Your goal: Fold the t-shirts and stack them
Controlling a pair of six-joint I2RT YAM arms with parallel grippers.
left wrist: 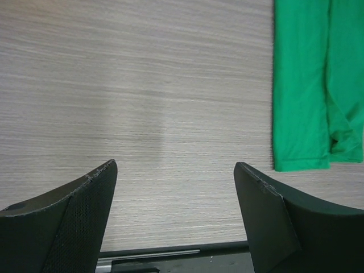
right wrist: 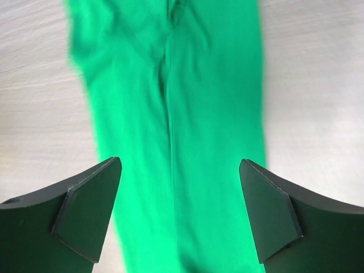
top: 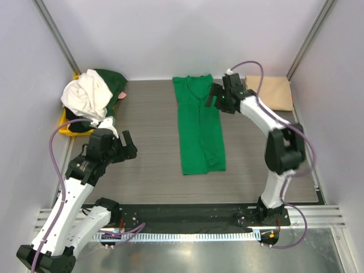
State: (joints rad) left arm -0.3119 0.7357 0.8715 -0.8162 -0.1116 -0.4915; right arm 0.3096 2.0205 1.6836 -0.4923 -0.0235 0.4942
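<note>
Start at the bright green t-shirt [top: 199, 128], laid flat at the middle of the table [top: 148, 165] as a long narrow strip running from the far side toward the arm bases, both sides turned in to meet along a centre line. Seemingly halfway folded, with only the crosswise folds left. Passing over its far end, the right gripper [right wrist: 179, 164], jaws spread wide and holding nothing, straddling the centre line from above. Probably on its way to take the near edge and carry it toward the far one. Off to the left, well apart from the strip, the left gripper [left wrist: 175, 166], likewise wide and empty over bare tabletop, with only the strip's near end showing at the right edge of its wrist view. Likely kept clear of the fold, or waiting to take a near corner. Further out, at the far right corner, a tan beige t-shirt [top: 272, 92], folded into a neat rectangle and presumably the base of the stack. At the far left, a heap of white and dark green t-shirts [top: 91, 94], unfolded, piled on a yellow tray [top: 67, 126] as the supply not yet worked. By that reckoning, early in the task: one folded, one in hand, several waiting. Worth minding: thin cloth lying flat, so easy to pinch only the top layer and pull the side folds open.
</note>
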